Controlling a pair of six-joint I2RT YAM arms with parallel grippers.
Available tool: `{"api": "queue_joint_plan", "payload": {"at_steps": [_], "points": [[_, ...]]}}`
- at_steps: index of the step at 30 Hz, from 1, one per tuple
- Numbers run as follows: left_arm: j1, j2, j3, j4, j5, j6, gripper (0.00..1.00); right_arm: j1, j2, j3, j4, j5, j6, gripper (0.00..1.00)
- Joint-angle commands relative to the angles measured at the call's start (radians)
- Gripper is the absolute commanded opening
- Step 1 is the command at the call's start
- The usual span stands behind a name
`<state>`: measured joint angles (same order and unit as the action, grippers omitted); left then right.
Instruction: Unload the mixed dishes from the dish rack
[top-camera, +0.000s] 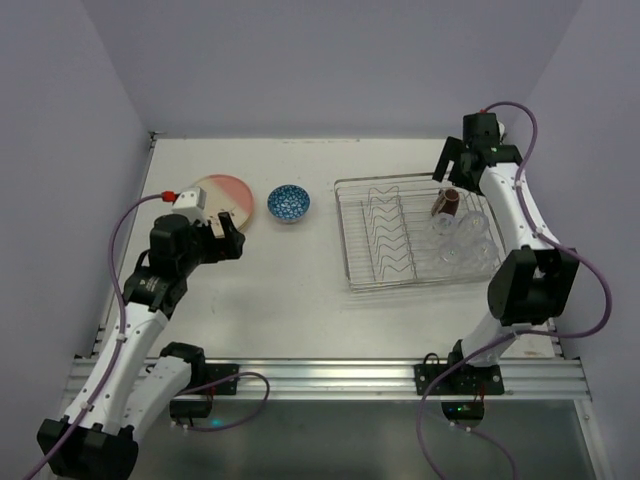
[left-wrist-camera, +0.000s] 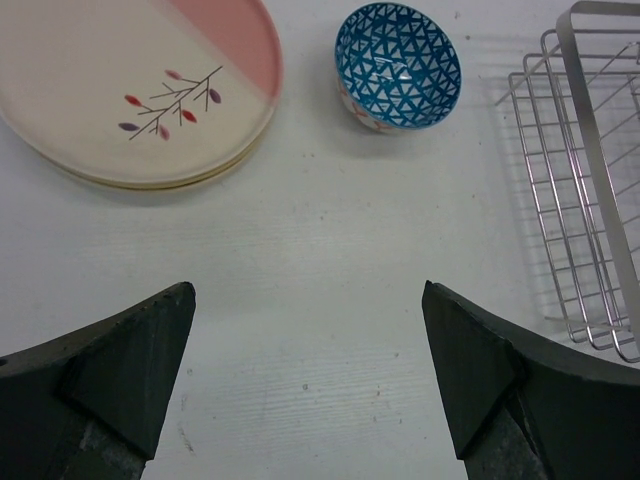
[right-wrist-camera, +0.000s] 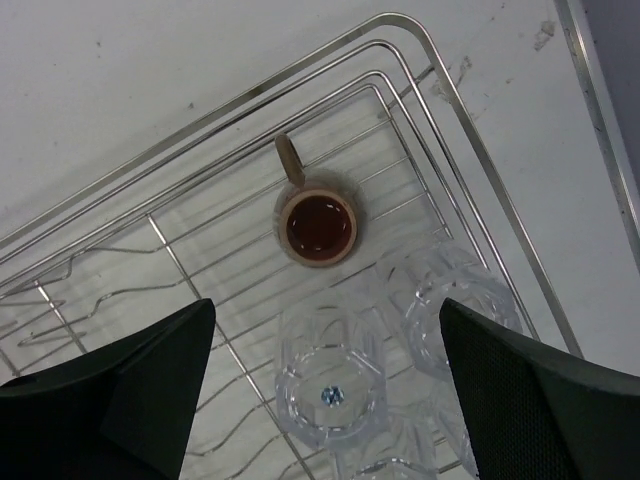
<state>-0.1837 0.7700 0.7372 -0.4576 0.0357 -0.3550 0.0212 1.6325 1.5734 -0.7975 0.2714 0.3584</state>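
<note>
Dish rack, a silver wire basket (top-camera: 345, 240), sits on the right of the white table (top-camera: 290, 290) holding a small dark brown mug (right-wrist-camera: 318, 225) and clear glass tumblers (right-wrist-camera: 325, 385); right gripper (right-wrist-camera: 325, 315) hovers over the mug, jaws spread, and probably must descend and close on it; left gripper (left-wrist-camera: 308, 300) is spread and empty near the unloaded round cream plates (left-wrist-camera: 100, 90).

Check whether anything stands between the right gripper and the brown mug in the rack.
Nothing visible does. The open right gripper hangs above the upside-down brown mug in the dish rack's corner. The clear tumblers stand beside the mug, nearer the arm's base, not over it.
</note>
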Motion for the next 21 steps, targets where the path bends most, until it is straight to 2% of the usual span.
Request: {"api": "queue_joint_plan", "payload": {"at_steps": [1,10,21], "points": [[-0.031,0.003,-0.015,0.033,0.003,0.033,1.0,-0.017,0.084,0.098,-0.011,-0.003,-0.026,0.95],[-0.056,0.031,-0.012,0.03,0.021,0.039,1.0,-0.052,0.276,0.168,-0.035,-0.066,-0.059,0.89],[-0.066,0.028,-0.015,0.031,0.027,0.04,1.0,-0.05,0.371,0.194,-0.04,-0.089,-0.067,0.82]]}}
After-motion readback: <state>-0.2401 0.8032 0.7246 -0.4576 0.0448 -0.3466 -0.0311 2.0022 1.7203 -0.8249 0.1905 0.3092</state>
